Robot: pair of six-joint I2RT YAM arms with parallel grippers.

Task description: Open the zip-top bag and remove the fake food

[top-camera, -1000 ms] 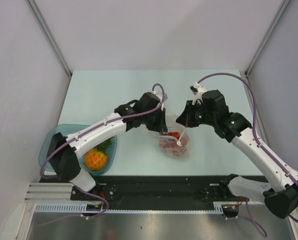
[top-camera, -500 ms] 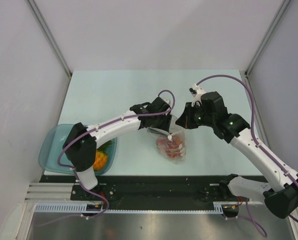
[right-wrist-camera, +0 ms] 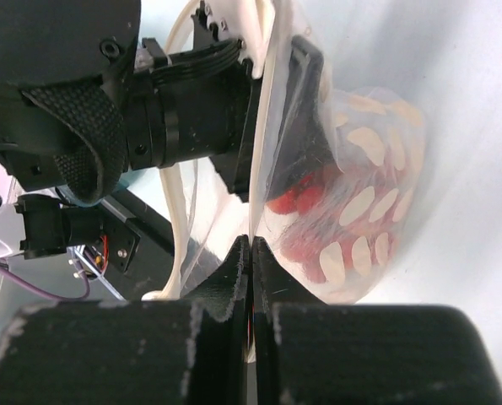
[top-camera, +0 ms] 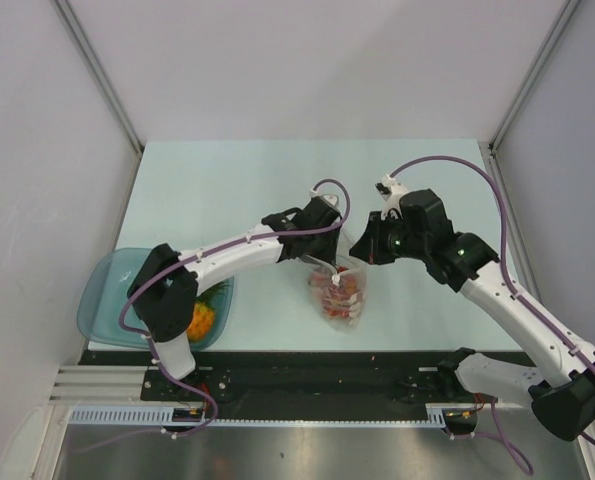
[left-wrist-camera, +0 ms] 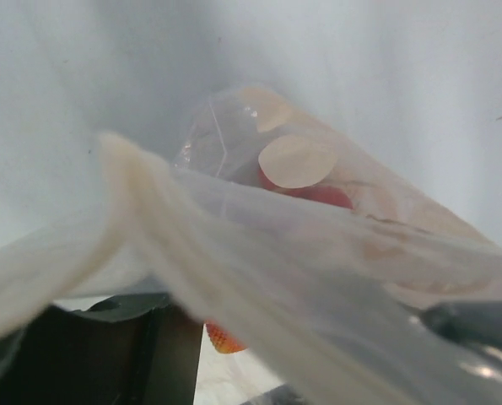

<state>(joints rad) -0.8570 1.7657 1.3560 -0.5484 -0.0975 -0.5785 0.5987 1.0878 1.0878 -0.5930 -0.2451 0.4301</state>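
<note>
Over the table, right jaws clamped on zip-top bag rim, left jaws at its mouth, gap unclear

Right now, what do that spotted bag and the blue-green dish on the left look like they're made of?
The zip-top bag looks like thin, clear, soft plastic film: the red pieces show through it, and it sags and creases. The tray seems to be stiff, smooth, translucent teal plastic: its tint is see-through and its rim keeps a firm curve. Glass cannot be ruled out.
</note>
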